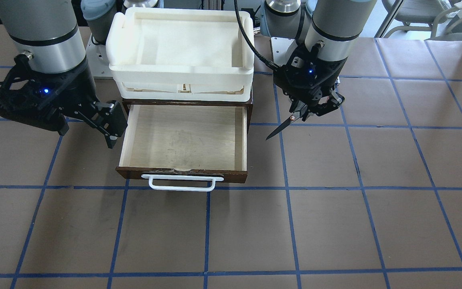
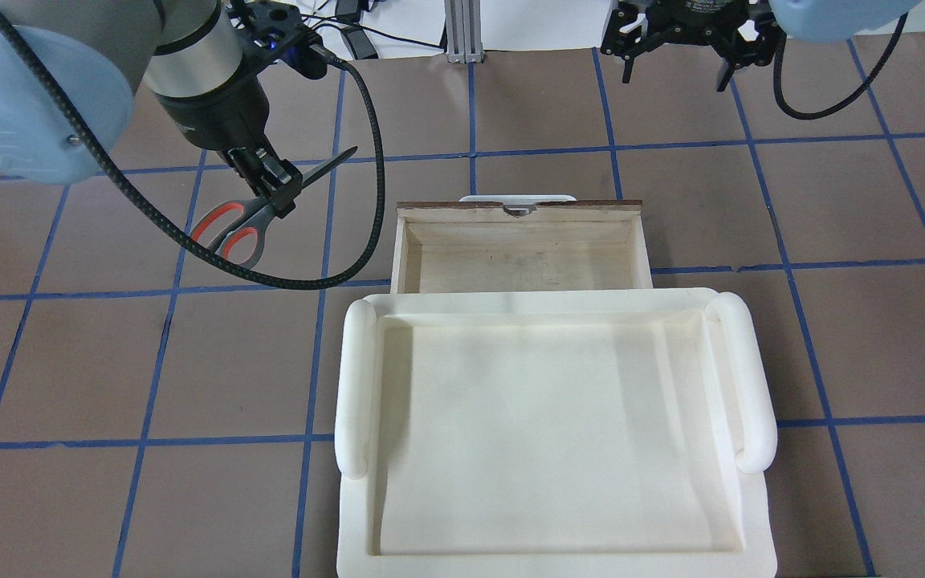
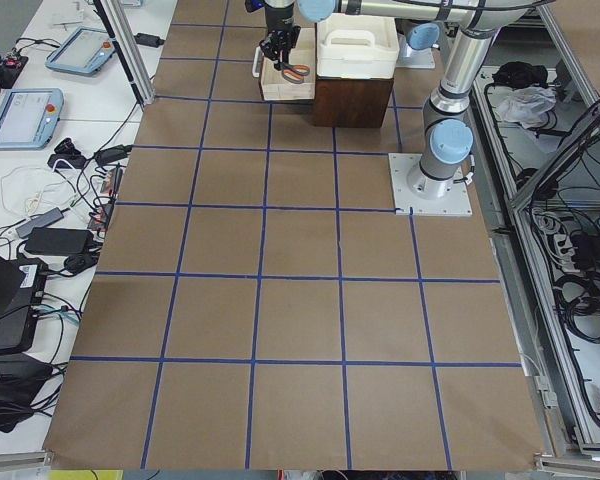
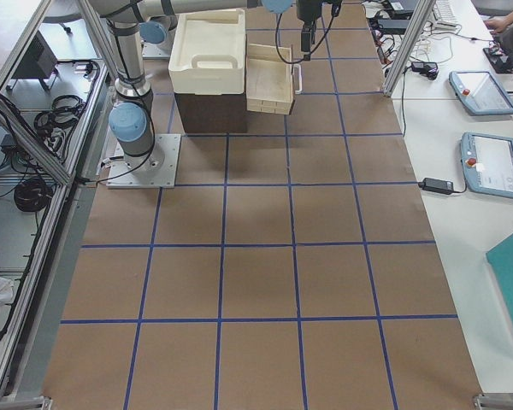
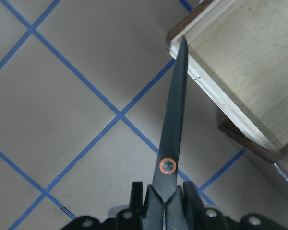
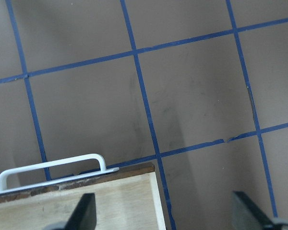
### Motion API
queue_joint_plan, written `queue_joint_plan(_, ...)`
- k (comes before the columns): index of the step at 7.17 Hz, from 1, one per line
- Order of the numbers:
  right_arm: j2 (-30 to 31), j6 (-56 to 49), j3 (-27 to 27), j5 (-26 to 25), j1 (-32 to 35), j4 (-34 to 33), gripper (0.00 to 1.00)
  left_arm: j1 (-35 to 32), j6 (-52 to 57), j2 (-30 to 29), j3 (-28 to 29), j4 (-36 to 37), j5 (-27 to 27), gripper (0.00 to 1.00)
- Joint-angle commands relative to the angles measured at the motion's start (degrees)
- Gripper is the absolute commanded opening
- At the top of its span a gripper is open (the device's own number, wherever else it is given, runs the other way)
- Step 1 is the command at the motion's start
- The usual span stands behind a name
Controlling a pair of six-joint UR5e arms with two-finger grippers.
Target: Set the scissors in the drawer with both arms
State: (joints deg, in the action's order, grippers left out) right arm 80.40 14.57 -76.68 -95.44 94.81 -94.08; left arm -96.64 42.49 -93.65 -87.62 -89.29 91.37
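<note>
scissors (image 2: 231, 229) upper left of the overhead frame, blades closed, clamped near the pivot by left gripper (image 2: 276, 186), tip toward open drawer (image 2: 519, 261) at upper centre, right gripper (image 2: 675, 60) upper right, jaws wide apart, empty

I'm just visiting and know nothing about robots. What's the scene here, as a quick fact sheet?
Scissors: blades closed, held beside the drawer, tip pointing toward it
Left gripper: shut on the scissors
Right gripper: open, holding nothing, near the drawer's other side
Drawer: pulled open, nothing inside
Foam tray: sits on top, above the drawer
</note>
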Motion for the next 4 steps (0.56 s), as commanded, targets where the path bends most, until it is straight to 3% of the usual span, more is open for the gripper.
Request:
queue_joint_plan(1, 2.21, -12.84, -3.02, 0.52, -0.15, 0.83, 1.0, -1.96, 12.66, -0.48, -0.27, 0.52, -0.22, 0.09)
queue_joint_plan(4, 2.31, -13.69, -4.27, 3.85, -1.02, 1.0, 1.0, -1.54, 30.31, -0.83, 0.34, 1.56, -3.81, 0.08)
